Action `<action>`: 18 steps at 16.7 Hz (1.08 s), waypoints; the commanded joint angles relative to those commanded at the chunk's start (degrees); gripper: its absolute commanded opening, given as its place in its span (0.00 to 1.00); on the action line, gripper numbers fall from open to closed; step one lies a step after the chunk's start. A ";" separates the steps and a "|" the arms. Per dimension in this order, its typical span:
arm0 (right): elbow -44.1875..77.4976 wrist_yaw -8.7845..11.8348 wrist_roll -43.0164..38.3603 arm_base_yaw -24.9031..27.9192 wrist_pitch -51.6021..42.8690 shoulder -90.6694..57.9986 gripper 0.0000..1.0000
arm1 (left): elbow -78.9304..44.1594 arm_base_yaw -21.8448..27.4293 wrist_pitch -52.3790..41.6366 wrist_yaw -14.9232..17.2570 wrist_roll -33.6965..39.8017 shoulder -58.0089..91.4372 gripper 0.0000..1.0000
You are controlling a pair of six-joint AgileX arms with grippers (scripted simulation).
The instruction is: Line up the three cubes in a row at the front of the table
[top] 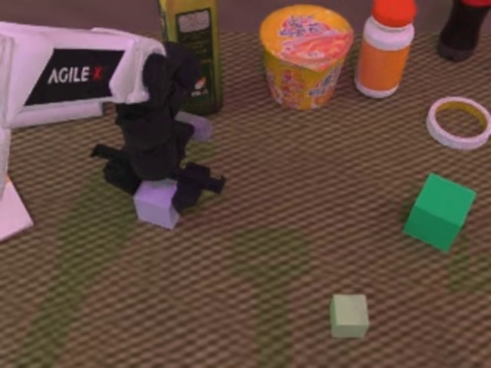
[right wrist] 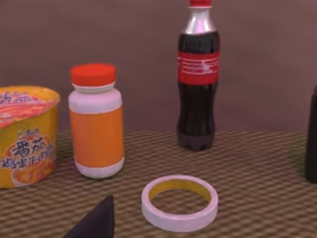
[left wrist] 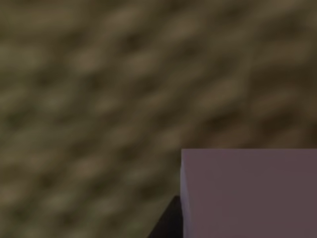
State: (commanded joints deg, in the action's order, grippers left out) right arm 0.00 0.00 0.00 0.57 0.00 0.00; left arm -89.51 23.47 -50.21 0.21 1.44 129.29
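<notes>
The left arm's fingers [top: 170,188] straddle the lavender-purple cube [top: 157,205], black tips showing on either side of it, apparently clamped on its side faces, though actual contact is hard to confirm. The left wrist view shows only a corner of that cube [left wrist: 247,193] over the woven worktop [top: 291,253].

Taking the pale mint-green cube [top: 349,315] as landmark near the front edge: the lavender-purple cube sits well to its left and further back, and the emerald-green cube [top: 439,211] lies to its right and back.

All three look like rigid, light, matte blocks, unlikely to slip or crush; opposite flat faces are the sensible hold.

The right arm is outside the top view, and whether its fingers [right wrist: 94,220] are spread or closed cannot be told.
</notes>
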 joint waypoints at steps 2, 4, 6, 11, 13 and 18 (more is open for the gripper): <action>0.00 0.00 0.00 0.00 0.00 0.00 1.00 | -0.58 -0.07 -0.62 -0.05 -0.07 -1.38 0.00; 0.00 0.00 0.00 0.00 0.00 0.00 1.00 | -2.23 -0.32 -2.81 -0.06 0.05 -2.06 0.00; 0.00 0.00 0.00 0.00 0.00 0.00 1.00 | -4.80 -0.71 -7.15 -0.08 0.18 -3.40 0.00; 0.00 0.00 0.00 0.00 0.00 0.00 1.00 | -9.17 -1.15 -14.02 -0.09 0.08 -6.17 0.00; 0.00 0.00 0.00 0.00 0.00 0.00 1.00 | -9.17 -1.15 -14.02 -0.09 0.08 -6.17 0.00; 0.00 0.00 0.00 0.00 0.00 0.00 1.00 | -8.85 2.01 -14.18 -0.23 3.99 -6.21 0.00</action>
State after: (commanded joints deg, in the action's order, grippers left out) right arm 0.00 0.00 0.00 0.57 0.00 0.00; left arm -98.37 25.48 -64.39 -0.02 5.43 123.09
